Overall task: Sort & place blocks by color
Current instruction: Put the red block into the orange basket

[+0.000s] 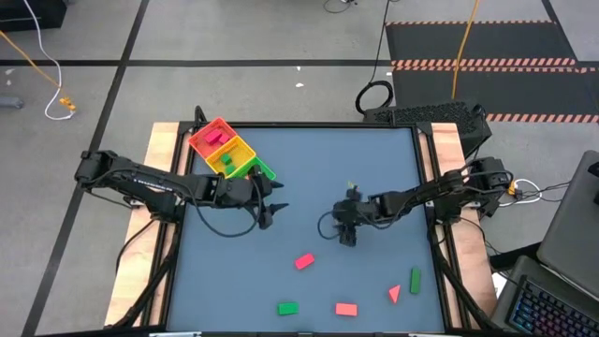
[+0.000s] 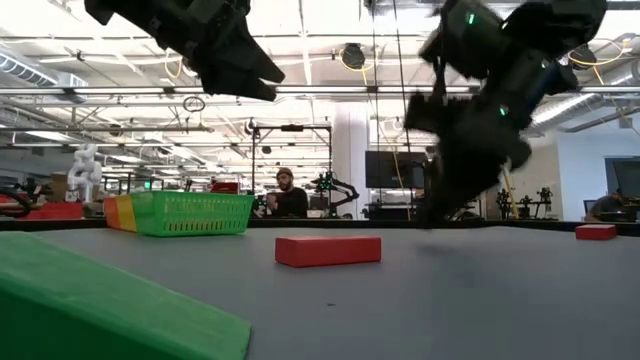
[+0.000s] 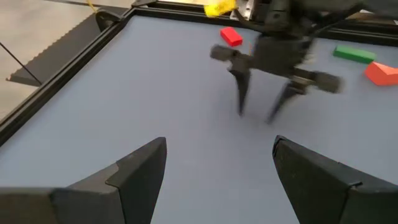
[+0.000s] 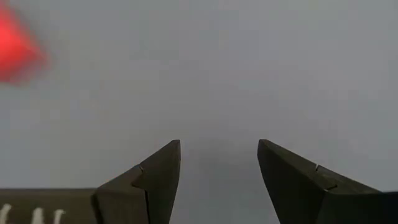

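Both grippers hang empty over the middle of the blue worktop (image 1: 318, 178): our left gripper (image 1: 267, 213) sits just off the tray (image 1: 245, 150) at the far left corner, and our right gripper (image 1: 345, 231) hovers near the centre, fingers pointing down. We read both as spread with nothing between the fingers; the left wrist view shows bare worktop between its own two fingers (image 3: 140, 171), and the right wrist view shows the same between its fingers (image 4: 158, 171), with only a red blur off to one side. The three-compartment tray already carries some pieces, two pink-red ones (image 1: 214, 137) in the red end and green ones (image 1: 226, 159) further along, which we take as sorted work. The blocks left loose lie along the near edge, well apart from either gripper: a pink-red brick (image 1: 304, 261) nearest the right gripper, a green brick (image 1: 287, 307), another pink-red brick (image 1: 346, 309), a red wedge (image 1: 394, 294) and an upright green piece (image 1: 416, 279). We judge the loose blocks sit there simply because they have not been reached yet, and the open fingers suit a fresh pick. The pink-red brick looks like the likeliest next target for our right arm, though we cannot be sure which it will take.
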`<state>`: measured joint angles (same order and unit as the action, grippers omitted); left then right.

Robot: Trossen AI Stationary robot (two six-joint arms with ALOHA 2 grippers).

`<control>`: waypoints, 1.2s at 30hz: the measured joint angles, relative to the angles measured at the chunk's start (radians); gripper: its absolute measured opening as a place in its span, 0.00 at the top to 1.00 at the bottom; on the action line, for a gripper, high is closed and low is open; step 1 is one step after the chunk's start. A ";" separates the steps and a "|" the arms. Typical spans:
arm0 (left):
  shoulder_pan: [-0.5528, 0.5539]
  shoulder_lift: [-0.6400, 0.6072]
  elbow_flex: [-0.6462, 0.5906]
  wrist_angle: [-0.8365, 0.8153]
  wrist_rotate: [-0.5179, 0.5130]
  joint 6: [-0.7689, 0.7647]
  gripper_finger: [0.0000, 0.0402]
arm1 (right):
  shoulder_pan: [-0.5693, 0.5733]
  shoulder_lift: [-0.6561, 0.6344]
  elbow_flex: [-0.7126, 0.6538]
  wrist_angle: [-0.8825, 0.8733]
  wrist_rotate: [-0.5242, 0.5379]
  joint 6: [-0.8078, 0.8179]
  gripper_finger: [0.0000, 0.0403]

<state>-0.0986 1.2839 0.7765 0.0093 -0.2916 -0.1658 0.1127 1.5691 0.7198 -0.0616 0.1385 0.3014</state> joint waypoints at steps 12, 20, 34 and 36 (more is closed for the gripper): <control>0.000 0.000 0.000 -0.017 0.001 0.002 0.27 | -0.130 -0.196 0.106 -0.641 0.096 0.274 0.48; 0.000 0.000 0.000 -0.005 0.001 0.017 0.27 | -0.216 -0.311 0.105 -1.117 0.176 0.523 0.48; 0.000 0.000 0.000 -0.006 0.001 0.042 0.27 | -0.223 -0.315 0.050 -1.210 -0.034 0.272 0.48; 0.000 0.000 0.000 -0.006 0.001 0.041 0.27 | -0.223 -0.310 0.035 -1.200 -0.035 0.278 0.48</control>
<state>-0.0986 1.2842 0.7761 0.0036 -0.2905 -0.1249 -0.1102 1.2596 0.7550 -1.2614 0.1031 0.5793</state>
